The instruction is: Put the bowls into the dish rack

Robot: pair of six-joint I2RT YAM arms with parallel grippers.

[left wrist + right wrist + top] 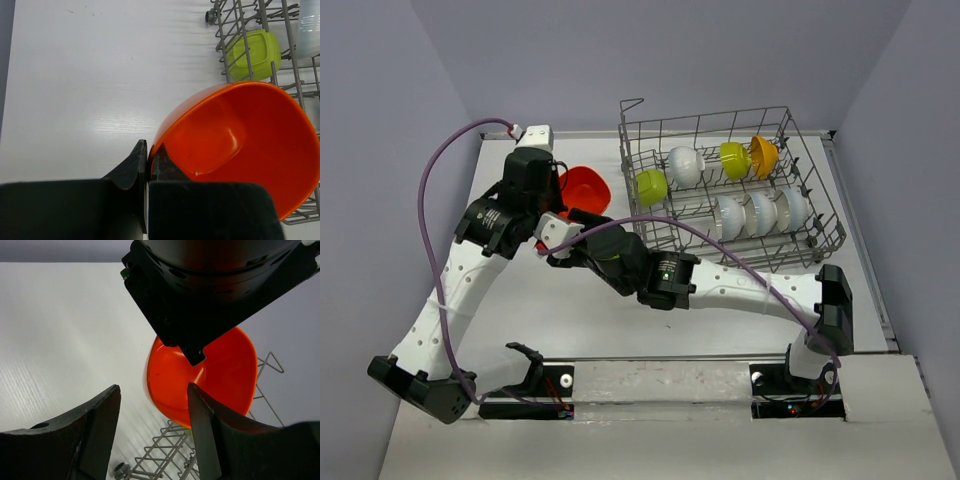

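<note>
Now L gripper (147, 156) is pinched on the rim of the red-orange bowl (235, 145). Dish rack (690, 205) sits just ahead-right of it. R gripper (154, 390) is spread, bowl just beyond its tips. Step: prob. a handover. Next: R must close on the rim before L lets go.

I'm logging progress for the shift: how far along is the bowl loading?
Done: seven bowls sit in the rack. In hand: the left fingers pinch the rim of the red bowl beside the rack, and the right fingers hang open next to it. Left: rack that red bowl; no other bowl shows outside the rack.
</note>
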